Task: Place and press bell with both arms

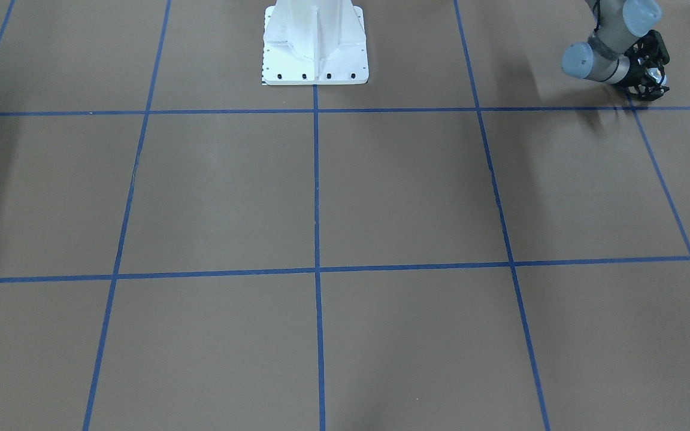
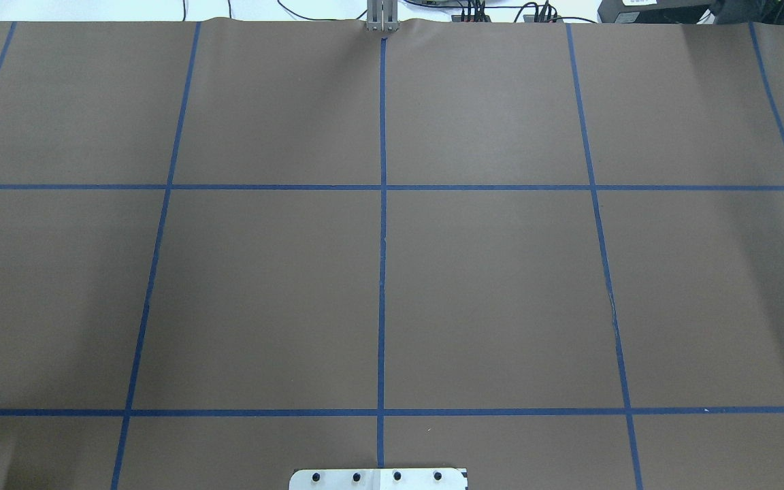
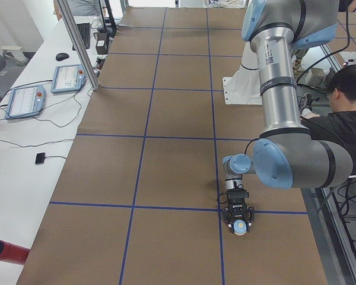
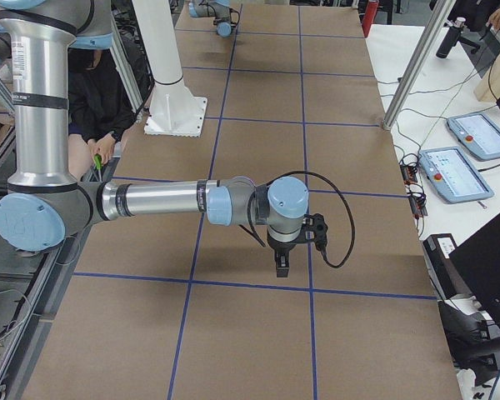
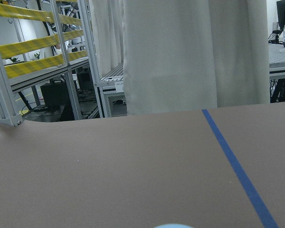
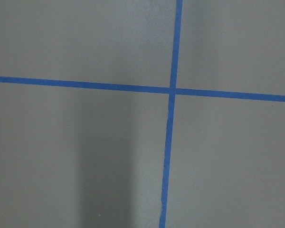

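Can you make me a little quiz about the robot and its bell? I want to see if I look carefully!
1. Pick one: which arm has the bell? A. left B. right C. neither
2. Fill the gap: the tape lines on the table are ____.
3. True or false: the bell stands alone in the table's middle.

Key: 1 A. 2 blue. 3 false, the left gripper holds it.
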{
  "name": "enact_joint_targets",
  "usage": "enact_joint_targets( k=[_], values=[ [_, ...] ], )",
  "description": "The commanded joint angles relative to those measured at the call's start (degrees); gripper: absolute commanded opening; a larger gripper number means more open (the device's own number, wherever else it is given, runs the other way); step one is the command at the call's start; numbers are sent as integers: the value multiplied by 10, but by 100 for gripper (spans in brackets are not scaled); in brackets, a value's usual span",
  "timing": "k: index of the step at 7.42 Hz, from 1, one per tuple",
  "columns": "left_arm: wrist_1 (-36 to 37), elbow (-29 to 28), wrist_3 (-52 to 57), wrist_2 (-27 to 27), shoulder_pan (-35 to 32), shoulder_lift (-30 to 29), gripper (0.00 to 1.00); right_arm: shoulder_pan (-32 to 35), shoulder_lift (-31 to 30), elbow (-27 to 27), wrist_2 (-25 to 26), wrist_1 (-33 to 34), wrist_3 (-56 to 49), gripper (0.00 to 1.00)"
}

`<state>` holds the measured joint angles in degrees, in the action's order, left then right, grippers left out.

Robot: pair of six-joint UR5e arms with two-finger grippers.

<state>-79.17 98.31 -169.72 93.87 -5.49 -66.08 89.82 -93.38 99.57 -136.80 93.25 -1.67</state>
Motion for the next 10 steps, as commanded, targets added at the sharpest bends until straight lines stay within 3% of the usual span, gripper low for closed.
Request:
enact_joint_targets(
  k=[1, 2, 5, 6, 7, 9, 10],
  values=[
    [1, 4, 1, -9, 0, 5, 0, 0, 0, 2, 0, 0, 0, 100],
    [2, 7, 3, -17, -1, 22, 0, 0, 0, 2, 0, 0, 0, 100],
    [1, 83, 155, -16, -26, 120, 0, 0, -1, 2, -2, 1, 0, 100],
    [2, 93, 243, -24, -103, 118, 0, 0, -1, 2, -3, 2, 2, 100],
    [3, 116, 356, -79, -182, 101, 0, 0, -3, 3, -4, 3, 3, 100],
    [3, 112, 567, -198, -372, -17, 0, 0, -9, 5, -4, 2, 3, 100],
    [2, 111, 624, -204, -403, -43, 0, 0, -9, 4, -4, 3, 3, 100]
  ],
)
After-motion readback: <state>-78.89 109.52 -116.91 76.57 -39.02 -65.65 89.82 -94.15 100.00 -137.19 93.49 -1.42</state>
